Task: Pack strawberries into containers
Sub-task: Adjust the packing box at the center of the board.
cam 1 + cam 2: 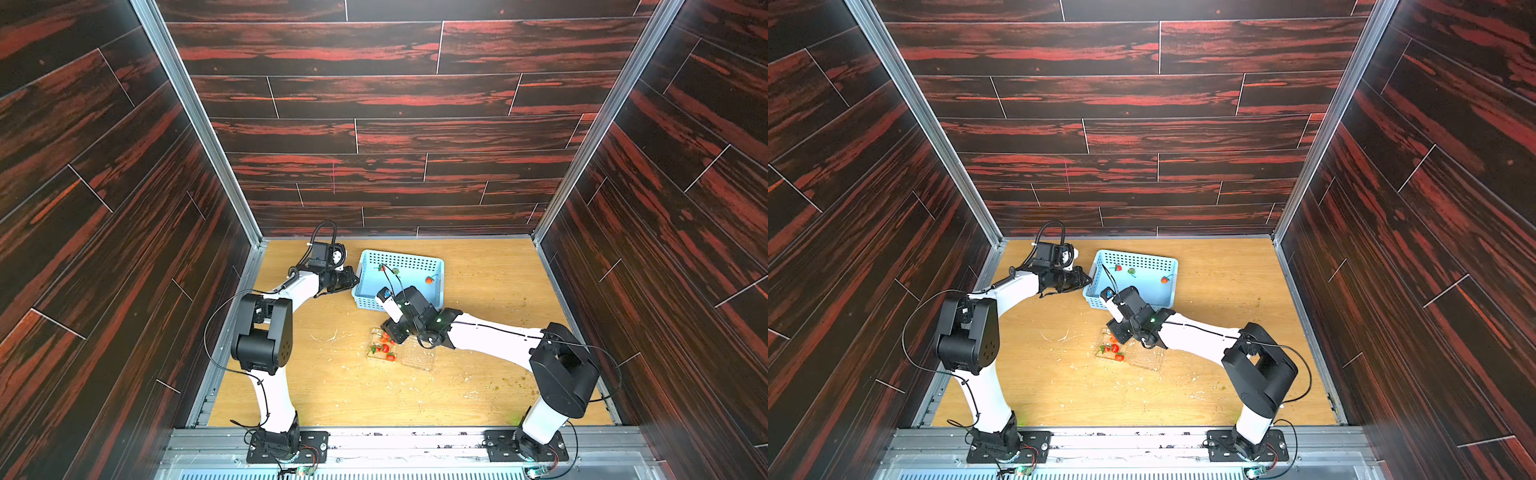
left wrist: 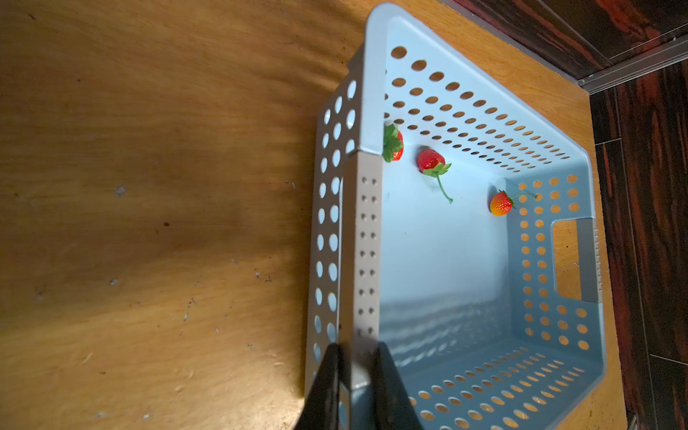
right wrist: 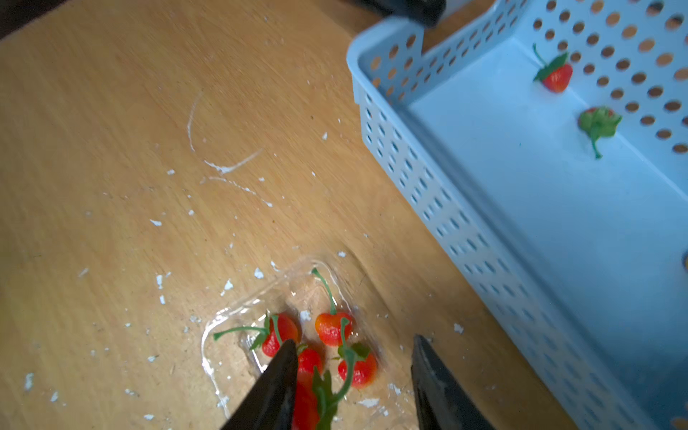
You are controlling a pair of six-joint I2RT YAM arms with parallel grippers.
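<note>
Trouble, as we judge it, would start at the right gripper (image 3: 353,340). Its black tapered fingers stand apart and hold nothing, low over the clear clamshell box (image 3: 223,324). One berry (image 3: 305,394) lies right against one finger, so a careless lift could snag its thin green stem and flick it over the shallow wall. The five or so strawberries (image 3: 331,327) in that box are small, glossy and rounded, and we think they would roll easily. The box is thin, nearly invisible plastic on the scuffed wooden table (image 3: 111,149), so a nudge might slide it. The left gripper (image 2: 357,346) is clenched on the rim of the light blue perforated basket (image 2: 372,93), and a slip there would let the smooth plastic shift. Three more berries (image 2: 430,160) wait on its flat floor.
</note>
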